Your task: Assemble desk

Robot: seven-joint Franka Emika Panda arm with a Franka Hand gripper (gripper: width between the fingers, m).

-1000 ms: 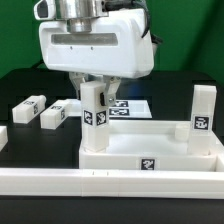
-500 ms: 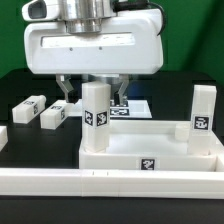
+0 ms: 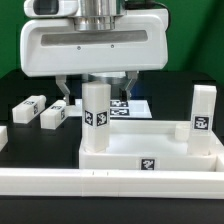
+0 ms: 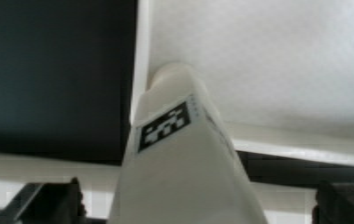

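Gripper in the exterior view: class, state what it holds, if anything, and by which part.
Nothing is held: the gripper stands open, fingers clear on either side of the upright leg block.

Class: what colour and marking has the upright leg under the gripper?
White leg, black-and-white square tag; best in the exterior view.

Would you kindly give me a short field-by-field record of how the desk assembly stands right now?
gripper: open, a finger each side of the first leg, apart from it
first leg: upright at the desk top corner, exterior view's left
second leg: upright, corner at exterior view's right
loose legs: two lying flat, exterior view's left
marker board: behind the desk top
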